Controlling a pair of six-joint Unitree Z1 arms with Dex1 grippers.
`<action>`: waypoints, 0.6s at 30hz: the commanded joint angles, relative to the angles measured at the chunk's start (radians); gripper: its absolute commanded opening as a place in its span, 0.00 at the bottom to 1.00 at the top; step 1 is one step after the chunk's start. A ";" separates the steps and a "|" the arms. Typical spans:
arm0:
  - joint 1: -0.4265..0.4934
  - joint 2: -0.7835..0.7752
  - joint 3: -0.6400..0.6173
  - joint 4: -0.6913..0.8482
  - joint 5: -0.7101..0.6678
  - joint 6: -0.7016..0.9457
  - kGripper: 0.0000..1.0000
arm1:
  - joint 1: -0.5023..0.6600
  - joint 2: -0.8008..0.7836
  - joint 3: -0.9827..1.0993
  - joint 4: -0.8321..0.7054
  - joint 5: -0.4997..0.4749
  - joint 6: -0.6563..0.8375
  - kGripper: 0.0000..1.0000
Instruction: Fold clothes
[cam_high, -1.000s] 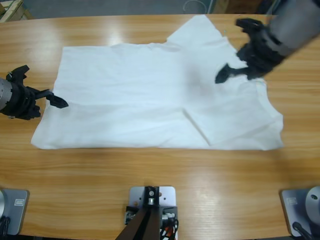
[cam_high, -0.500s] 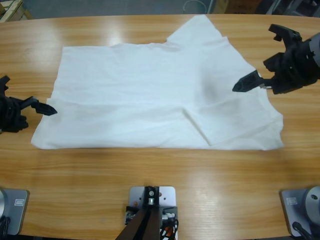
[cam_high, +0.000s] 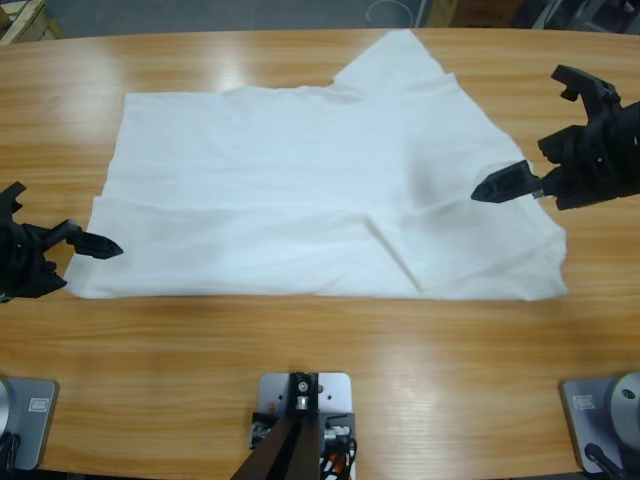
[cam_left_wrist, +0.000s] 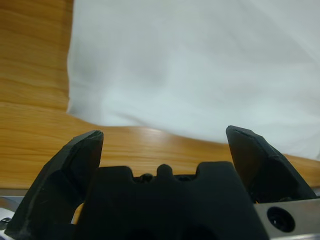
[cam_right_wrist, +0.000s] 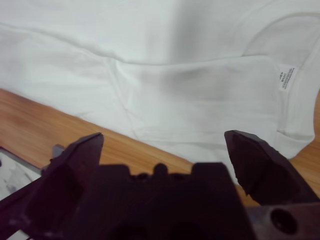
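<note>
high view: both end effectors, left (cam_high: 55, 222) and right (cam_high: 545, 128), wide open, empty, beside the flat t-shirt (cam_high: 300, 190)

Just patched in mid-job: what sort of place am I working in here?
Most likely a lab or workshop test bench, not a home: a long wooden table holds only a white T-shirt, each arm's tool stands at one end, and rig plates sit along the near edge.
</note>
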 joint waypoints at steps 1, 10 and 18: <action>0.021 0.129 0.027 0.010 0.083 -0.016 0.96 | -0.016 -0.026 0.038 -0.009 0.030 0.000 1.00; 0.023 0.104 -0.007 0.007 0.084 -0.013 0.96 | -0.016 -0.026 0.044 -0.015 0.030 -0.001 1.00; 0.020 -0.024 -0.056 0.015 0.085 0.024 0.95 | -0.018 -0.024 0.048 -0.025 0.033 -0.002 1.00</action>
